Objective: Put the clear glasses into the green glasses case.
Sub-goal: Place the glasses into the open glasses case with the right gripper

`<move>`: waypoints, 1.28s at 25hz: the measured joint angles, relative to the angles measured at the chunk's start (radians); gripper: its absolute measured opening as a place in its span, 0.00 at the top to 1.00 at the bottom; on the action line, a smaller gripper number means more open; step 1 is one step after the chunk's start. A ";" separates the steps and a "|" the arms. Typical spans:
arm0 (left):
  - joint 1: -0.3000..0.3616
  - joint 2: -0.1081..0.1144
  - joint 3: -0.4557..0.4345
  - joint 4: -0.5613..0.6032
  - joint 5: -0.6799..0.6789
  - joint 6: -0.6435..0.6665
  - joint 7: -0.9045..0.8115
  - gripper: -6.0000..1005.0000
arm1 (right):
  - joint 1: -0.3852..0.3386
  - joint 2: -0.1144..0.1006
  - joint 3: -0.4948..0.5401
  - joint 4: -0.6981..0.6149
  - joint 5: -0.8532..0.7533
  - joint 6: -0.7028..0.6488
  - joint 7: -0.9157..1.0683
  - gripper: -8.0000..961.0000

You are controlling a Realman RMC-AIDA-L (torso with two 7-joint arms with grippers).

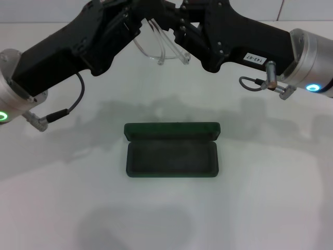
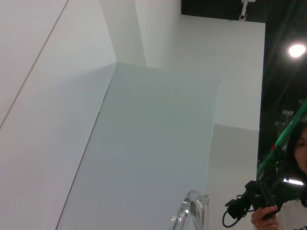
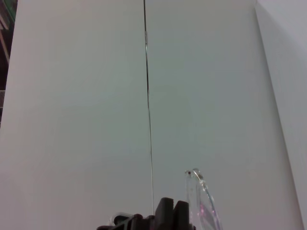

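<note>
Left hand (image 1: 136,26): clamped on clear glasses (image 1: 158,46)
Right hand (image 1: 179,28): clamped on same glasses
Green glasses case (image 1: 171,156): open on desk (image 1: 270,198), well below hands

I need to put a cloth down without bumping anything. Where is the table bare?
Bare table lies left, right and in front of the open green glasses case. It is crowded behind it, where the left gripper and right gripper hold the clear glasses aloft.

A plain white tabletop (image 1: 270,198) fills the head view and carries soft grey shadows. In the left wrist view, white wall panels (image 2: 158,124) meet at a corner, and beside them a dark opening shows a bright lamp (image 2: 297,50) and a person (image 2: 292,191) holding a black device (image 2: 256,201). In the right wrist view a thin dark seam (image 3: 147,96) runs between pale panels.
</note>
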 joint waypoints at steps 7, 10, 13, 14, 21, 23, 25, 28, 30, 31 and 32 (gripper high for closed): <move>0.002 0.000 0.000 0.000 -0.001 0.000 0.001 0.96 | 0.000 0.000 0.000 0.000 -0.001 -0.001 0.000 0.94; 0.004 0.000 0.000 0.000 -0.002 0.000 0.001 0.96 | 0.002 0.000 0.000 0.000 -0.003 -0.001 0.000 0.94; 0.006 -0.001 0.000 0.000 -0.003 0.000 0.002 0.96 | 0.002 0.000 0.000 0.000 -0.003 -0.001 0.000 0.94; 0.006 -0.001 0.000 0.000 -0.003 0.000 0.002 0.96 | 0.002 0.000 0.000 0.000 -0.003 -0.002 0.000 0.94; 0.008 -0.002 0.001 0.000 -0.002 0.000 0.002 0.96 | 0.000 0.000 0.000 0.000 -0.002 -0.005 0.000 0.94; 0.008 -0.002 0.002 0.000 -0.002 0.000 0.002 0.96 | 0.000 0.000 0.000 0.000 -0.001 -0.005 0.000 0.94; 0.009 -0.002 0.002 0.000 -0.002 0.001 0.002 0.96 | 0.000 0.000 0.000 0.000 -0.001 -0.006 0.000 0.94; 0.011 -0.002 0.002 -0.003 -0.002 0.001 0.001 0.96 | 0.000 0.000 0.000 0.001 -0.001 -0.007 0.000 0.94; 0.010 -0.002 0.003 -0.005 -0.003 0.001 -0.005 0.96 | 0.000 0.000 0.000 0.002 0.000 -0.007 0.000 0.94; 0.010 -0.002 0.002 -0.007 -0.004 0.001 -0.008 0.96 | 0.000 0.000 0.000 0.002 0.000 -0.007 0.000 0.94; 0.009 -0.002 0.002 -0.010 -0.006 0.002 -0.009 0.96 | 0.000 0.000 0.000 0.002 0.000 -0.007 0.000 0.94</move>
